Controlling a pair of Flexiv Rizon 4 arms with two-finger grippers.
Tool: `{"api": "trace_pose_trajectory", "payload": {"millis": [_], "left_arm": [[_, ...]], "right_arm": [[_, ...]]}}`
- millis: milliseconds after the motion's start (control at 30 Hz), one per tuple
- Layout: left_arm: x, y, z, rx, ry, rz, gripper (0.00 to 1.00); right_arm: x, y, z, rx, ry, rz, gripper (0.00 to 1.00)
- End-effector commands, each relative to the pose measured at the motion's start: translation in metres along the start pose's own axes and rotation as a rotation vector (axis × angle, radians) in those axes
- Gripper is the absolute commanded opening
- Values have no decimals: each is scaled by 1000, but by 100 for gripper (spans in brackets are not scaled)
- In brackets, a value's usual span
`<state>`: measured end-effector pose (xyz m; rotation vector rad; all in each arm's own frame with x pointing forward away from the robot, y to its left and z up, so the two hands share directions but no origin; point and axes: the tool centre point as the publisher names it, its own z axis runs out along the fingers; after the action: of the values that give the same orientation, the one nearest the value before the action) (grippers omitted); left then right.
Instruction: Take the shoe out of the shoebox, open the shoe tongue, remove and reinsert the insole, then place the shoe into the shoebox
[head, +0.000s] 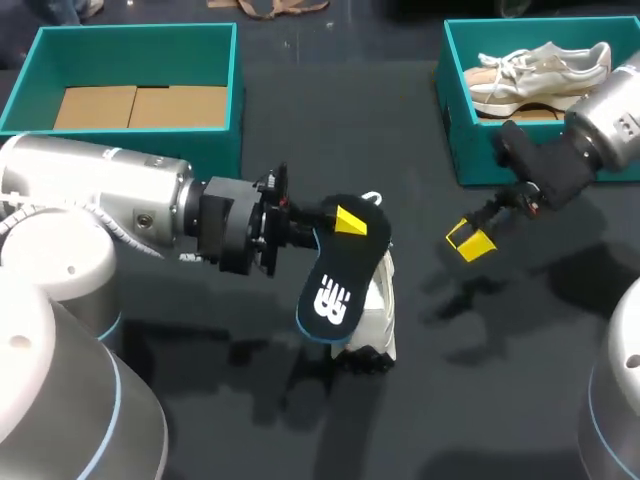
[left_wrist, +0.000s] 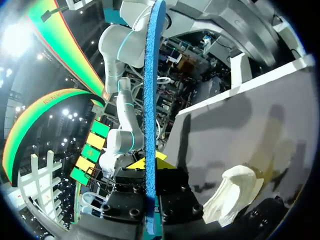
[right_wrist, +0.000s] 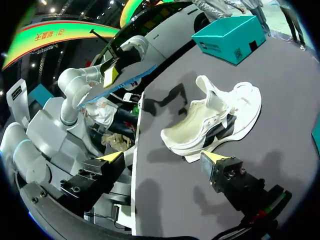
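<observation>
Head view: left jaws clamp the insole (head: 335, 285) above the shoe (head: 380, 318), while right jaws stand apart nearby.

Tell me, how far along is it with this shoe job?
Roughly halfway. Done: the white shoe lies on the table outside the boxes, tongue lifted, and the insole is out. In hand: the left gripper has its fingers shut on that insole above the shoe; the right gripper hangs open and empty nearby. Left: slide the insole back in, then set the shoe into a teal shoebox.
</observation>
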<state>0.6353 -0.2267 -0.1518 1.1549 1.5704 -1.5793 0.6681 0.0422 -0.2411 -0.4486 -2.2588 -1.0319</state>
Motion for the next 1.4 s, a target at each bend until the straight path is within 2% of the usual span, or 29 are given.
{"api": "trace_pose_trajectory", "payload": {"millis": [33,400,467,533,633,700,767,1100,1133,1400], "left_arm": [[5,-28,-4,25,51,18,0],[5,-28,-4,25,51,18,0],[9,-33,1,19,25,-29,0],[12,-35,2,27,3,-99,0],[19,-35,2,33,-29,-198,0],[24,-36,3,60,-40,-261,0],[26,-37,3,61,-26,-264,0],[26,-37,3,61,-26,-264,0],[30,-37,8,63,-24,-272,0],[41,-30,16,110,-91,-427,0]], "right_arm": [[13,-26,-3,105,-106,-116,100],[13,-26,-3,105,-106,-116,100],[9,-28,7,181,-173,-187,100],[5,-33,16,215,-204,-286,100],[-2,-39,30,259,-276,-324,100],[-7,-42,39,298,-367,-309,100],[-10,-44,50,337,-365,-327,100],[-10,-44,50,337,-365,-327,100],[-10,-44,50,337,-365,-327,100],[-34,-37,67,400,-508,-453,100]]}}
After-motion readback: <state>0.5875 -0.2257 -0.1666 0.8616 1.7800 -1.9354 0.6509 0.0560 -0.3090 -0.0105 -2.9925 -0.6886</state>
